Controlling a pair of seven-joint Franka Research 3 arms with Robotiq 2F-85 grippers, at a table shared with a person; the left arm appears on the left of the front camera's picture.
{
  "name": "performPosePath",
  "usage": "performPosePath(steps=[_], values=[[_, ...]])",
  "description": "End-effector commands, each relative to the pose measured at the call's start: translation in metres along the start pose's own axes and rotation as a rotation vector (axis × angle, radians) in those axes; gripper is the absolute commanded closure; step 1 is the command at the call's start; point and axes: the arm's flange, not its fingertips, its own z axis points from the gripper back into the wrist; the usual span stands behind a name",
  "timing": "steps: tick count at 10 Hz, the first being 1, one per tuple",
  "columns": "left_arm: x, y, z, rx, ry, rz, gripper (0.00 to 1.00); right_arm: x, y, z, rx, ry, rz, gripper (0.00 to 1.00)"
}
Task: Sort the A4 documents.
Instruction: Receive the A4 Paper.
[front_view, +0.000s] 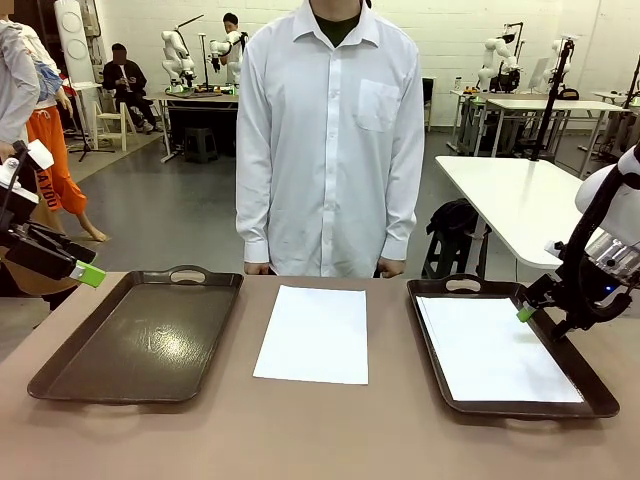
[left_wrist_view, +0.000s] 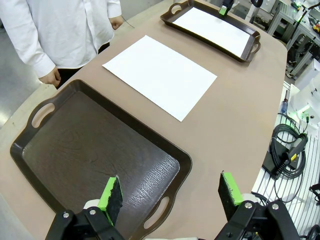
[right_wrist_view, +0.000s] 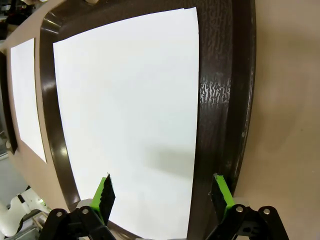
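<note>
One A4 document (front_view: 313, 333) lies flat on the brown table between two dark brown trays. A second A4 document (front_view: 495, 355) lies inside the right tray (front_view: 450, 398). My right gripper (front_view: 530, 306) hovers over that tray's far right rim, open and holding nothing. In the right wrist view the trayed sheet (right_wrist_view: 130, 115) lies right under the open right gripper (right_wrist_view: 162, 195). My left gripper (front_view: 88, 266) hangs off the left tray's (front_view: 60, 385) far left side, above the table's left edge. Seen from its own wrist camera, the left gripper (left_wrist_view: 170, 197) is open above the left tray's rim (left_wrist_view: 182, 160).
A person in a white shirt (front_view: 330, 140) stands at the table's far edge, hands down by the edge. The left tray holds nothing. A black cable (left_wrist_view: 285, 155) lies on the ribbed metal platform beside the table in the left wrist view. White tables stand behind on the right.
</note>
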Motion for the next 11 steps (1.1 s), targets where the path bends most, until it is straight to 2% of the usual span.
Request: performPosePath(steps=[1, 7, 8, 9, 10, 11], values=[[-0.002, 0.002, -0.001, -0.009, -0.018, -0.013, 0.0, 0.001, 0.0, 0.001, 0.0, -0.001, 0.003, 0.0], [-0.002, 0.002, -0.001, -0.009, -0.018, -0.013, 0.0, 0.0, 0.0, 0.0, 0.0, 0.0, 0.0, 0.0], [-0.002, 0.002, -0.001, -0.009, -0.018, -0.013, 0.0, -0.015, 0.02, 0.029, -0.077, -0.156, 0.089, 0.0], [-0.002, 0.002, -0.001, -0.009, -0.018, -0.013, 0.0, -0.031, 0.041, 0.05, -0.115, -0.265, 0.191, 0.0], [-0.002, 0.002, -0.001, -0.009, -0.018, -0.013, 0.0, -0.038, 0.054, 0.062, -0.114, -0.354, 0.278, 0.0], [-0.002, 0.002, -0.001, -0.009, -0.018, -0.013, 0.0, -0.039, 0.064, 0.073, -0.06, -0.407, 0.359, 0.0]])
